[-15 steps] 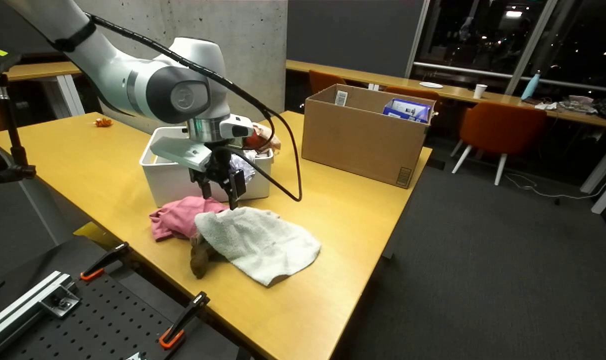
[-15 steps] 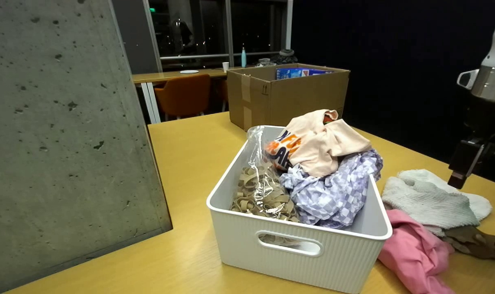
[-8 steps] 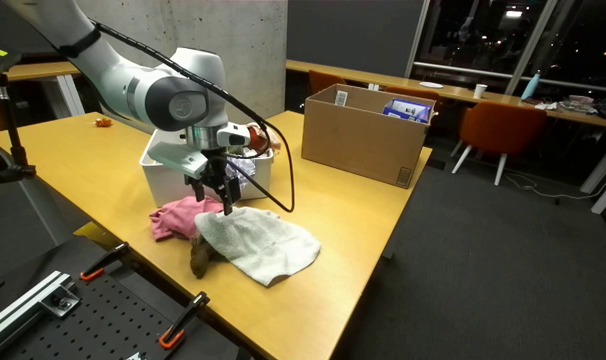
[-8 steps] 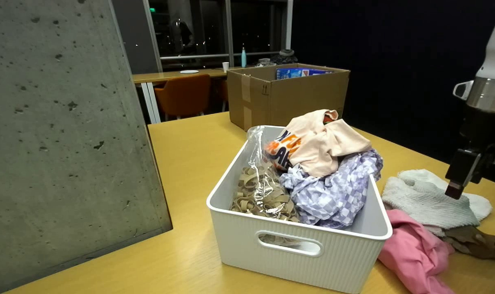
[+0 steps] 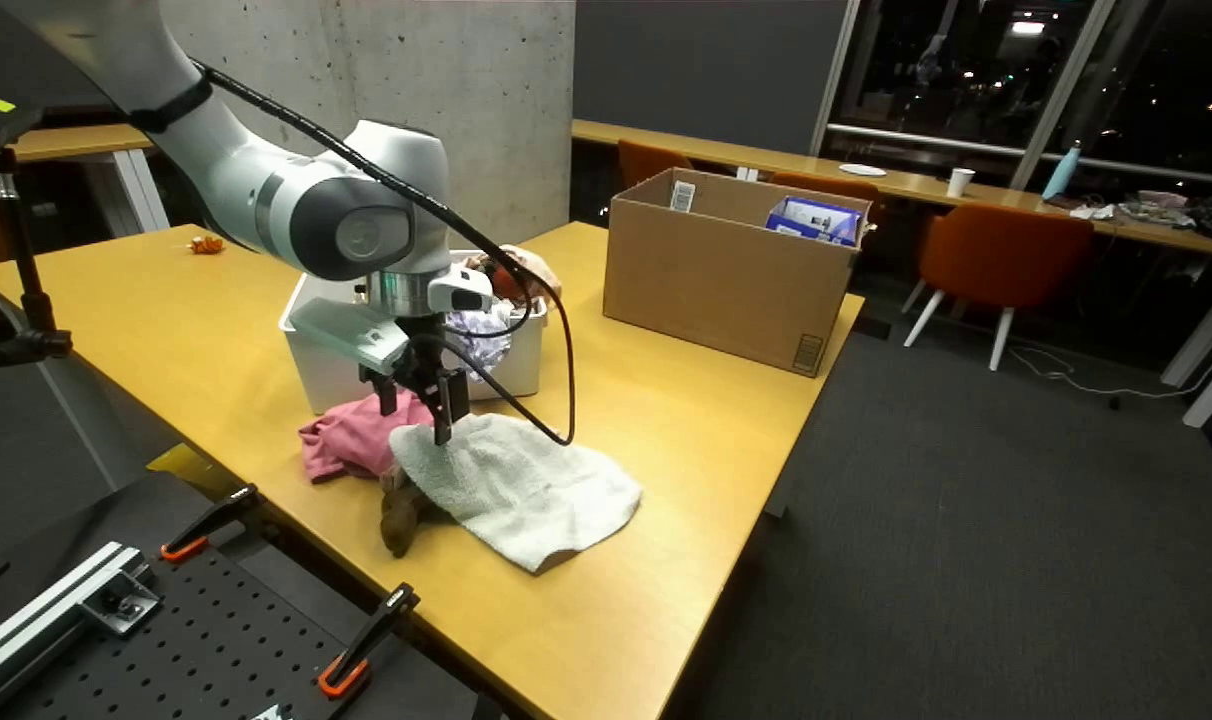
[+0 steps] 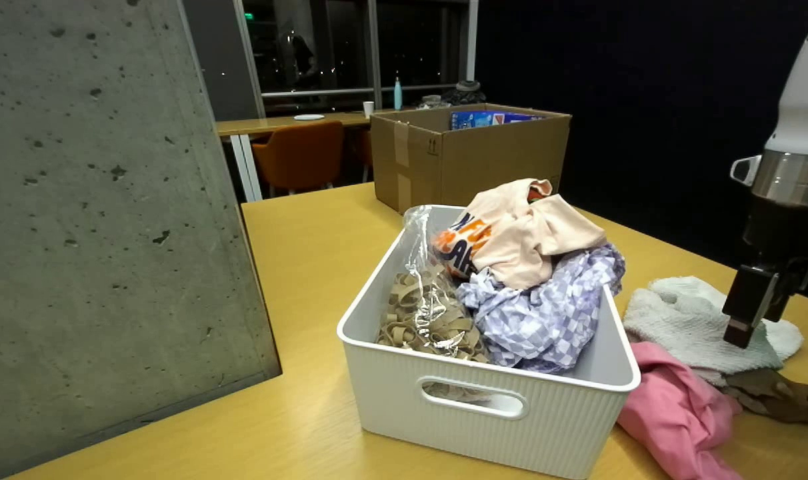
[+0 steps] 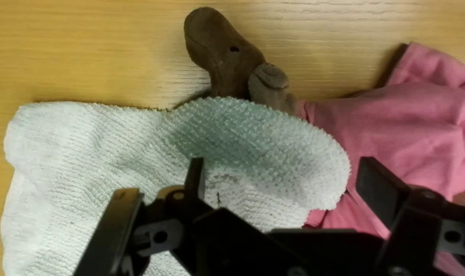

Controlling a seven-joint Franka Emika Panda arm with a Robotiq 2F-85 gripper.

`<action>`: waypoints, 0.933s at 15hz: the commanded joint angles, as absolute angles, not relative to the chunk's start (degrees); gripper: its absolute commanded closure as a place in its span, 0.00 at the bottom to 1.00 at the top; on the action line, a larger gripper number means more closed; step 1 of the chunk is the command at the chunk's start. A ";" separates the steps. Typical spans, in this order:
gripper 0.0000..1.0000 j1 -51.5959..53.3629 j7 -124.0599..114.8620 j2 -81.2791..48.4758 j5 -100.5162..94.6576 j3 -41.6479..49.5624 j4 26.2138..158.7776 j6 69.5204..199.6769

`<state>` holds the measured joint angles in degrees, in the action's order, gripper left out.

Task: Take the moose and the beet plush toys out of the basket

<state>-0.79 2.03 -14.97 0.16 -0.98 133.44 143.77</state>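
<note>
brown and open-topped, a cardboard box point(image 5: 716, 285) holds a blue package point(image 5: 814, 220) in an exterior view. in an exterior view, the white basket point(image 6: 564, 427) holds a clear bag point(image 6: 419, 253) of tan strips point(image 6: 437, 327), a checked cloth point(image 6: 537, 327) and a peach cloth point(image 6: 521, 230). in the wrist view, the moose point(image 7: 217, 50) lies on the table point(image 7: 102, 50), its head poking from under a pale towel point(image 7: 83, 165), long axis slanting, muzzle to the upper left; the gripper point(image 7: 282, 166) is over the towel, jaws wide apart.
</note>
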 commanded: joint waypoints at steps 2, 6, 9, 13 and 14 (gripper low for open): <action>0.00 -1.07 3.17 -15.34 1.09 -1.03 133.09 143.04; 0.42 -1.36 3.27 -15.45 1.01 -0.73 133.25 143.17; 0.66 -1.68 3.40 -15.70 1.00 -0.48 133.13 143.09; 0.95 -1.88 3.20 -15.78 0.82 -0.14 133.28 143.08; 1.00 -1.74 2.87 -15.13 0.61 -0.10 133.80 142.84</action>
<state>-1.54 2.08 -15.76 0.21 -0.30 133.52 143.74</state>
